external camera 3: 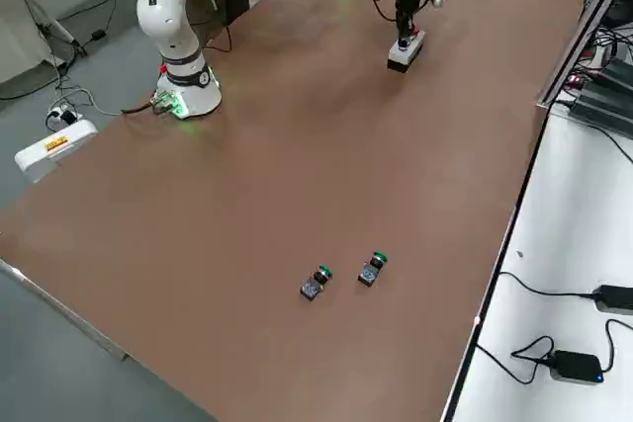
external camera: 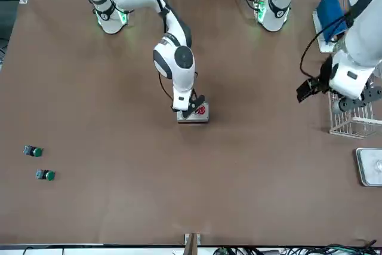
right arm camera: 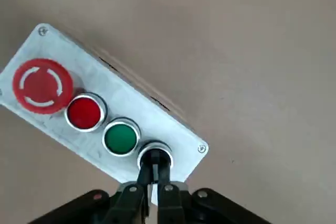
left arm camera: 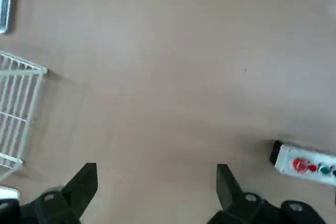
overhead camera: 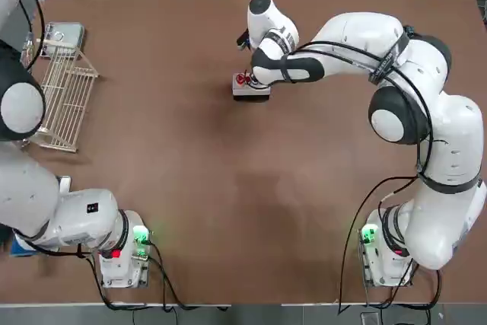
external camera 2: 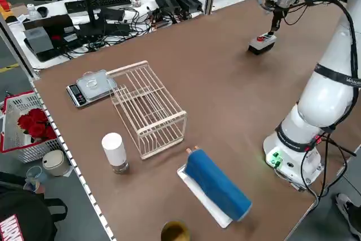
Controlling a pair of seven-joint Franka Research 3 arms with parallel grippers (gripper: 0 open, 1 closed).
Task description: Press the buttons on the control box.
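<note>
In the top view, the control box [overhead camera: 251, 95] sits on the brown table [overhead camera: 228, 188], above the centre of the frame, under my right arm. My right gripper [right arm camera: 156, 156] is clenched, its two fingertips together over the last button of the row, at the lower middle of the right wrist view; that button shows only as a metal ring around my tips, and I cannot tell how far down it is. From the upper left of that view, the buttons run large red [right arm camera: 42, 86], small red [right arm camera: 84, 113], then green [right arm camera: 121, 138]. My left gripper [left arm camera: 157, 182] stands wide apart and holds nothing, above the bare tabletop; it shows at the right of the front view, near the white wire rack [external camera: 358, 117]. The two loose button pieces [external camera: 39, 163] lie at the left of the front view, well apart from the box. A blue roll [external camera 2: 217, 184] lies at the lower right of the left side view.
</note>
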